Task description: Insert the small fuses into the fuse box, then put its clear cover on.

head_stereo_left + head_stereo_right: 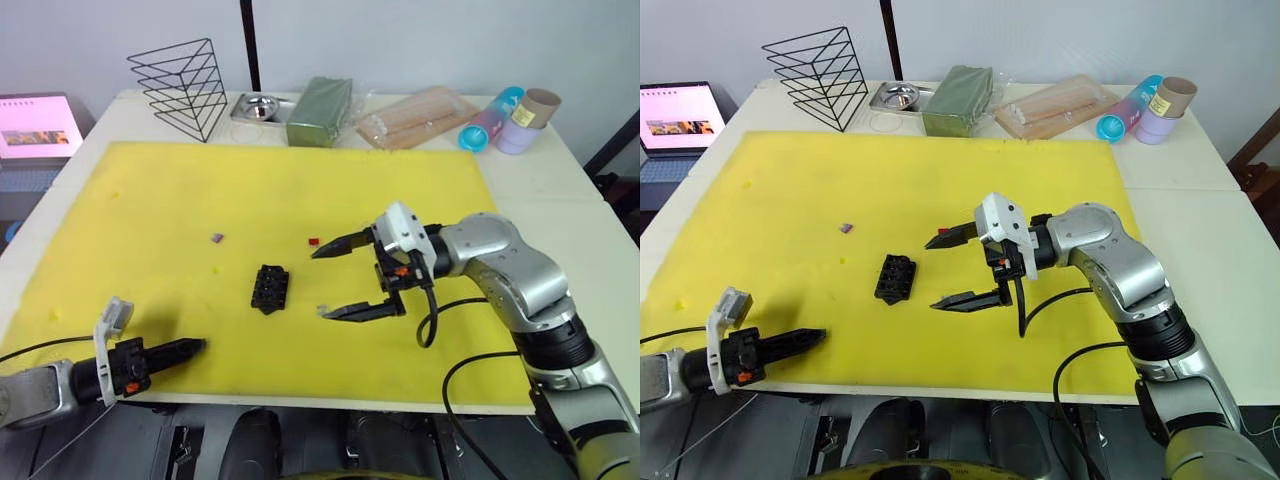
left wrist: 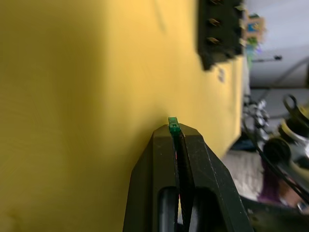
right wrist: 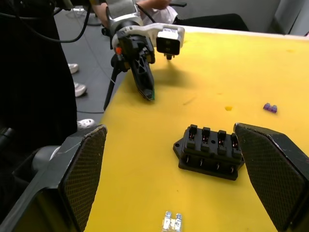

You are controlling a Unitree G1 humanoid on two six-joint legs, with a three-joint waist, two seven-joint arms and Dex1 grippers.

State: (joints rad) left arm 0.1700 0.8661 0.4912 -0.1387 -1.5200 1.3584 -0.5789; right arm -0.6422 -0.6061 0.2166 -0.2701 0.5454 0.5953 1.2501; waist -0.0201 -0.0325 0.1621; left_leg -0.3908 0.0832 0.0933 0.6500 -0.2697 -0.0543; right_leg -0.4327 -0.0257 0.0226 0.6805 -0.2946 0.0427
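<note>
The black fuse box [image 1: 270,288] lies mid-mat on the yellow mat [image 1: 150,200]. My right gripper [image 1: 320,285] hovers just right of it, open, one finger on each side of the box in the right wrist view [image 3: 210,152]. A red fuse [image 1: 313,241] lies by its upper fingertip. A pale grey fuse [image 3: 172,222] lies near its lower fingertip. The purple fuse [image 1: 217,238] rests to the box's upper left. My left gripper [image 1: 196,347] sits low near the mat's front edge, shut on the green fuse [image 2: 174,124]. The clear cover is out of view.
Along the table's far edge stand a black wire rack [image 1: 180,85], a metal tray [image 1: 258,106], a dark-green block [image 1: 320,110], a clear packet of wooden sticks [image 1: 415,118] and some cups [image 1: 510,120]. A laptop [image 1: 38,125] sits at the far left.
</note>
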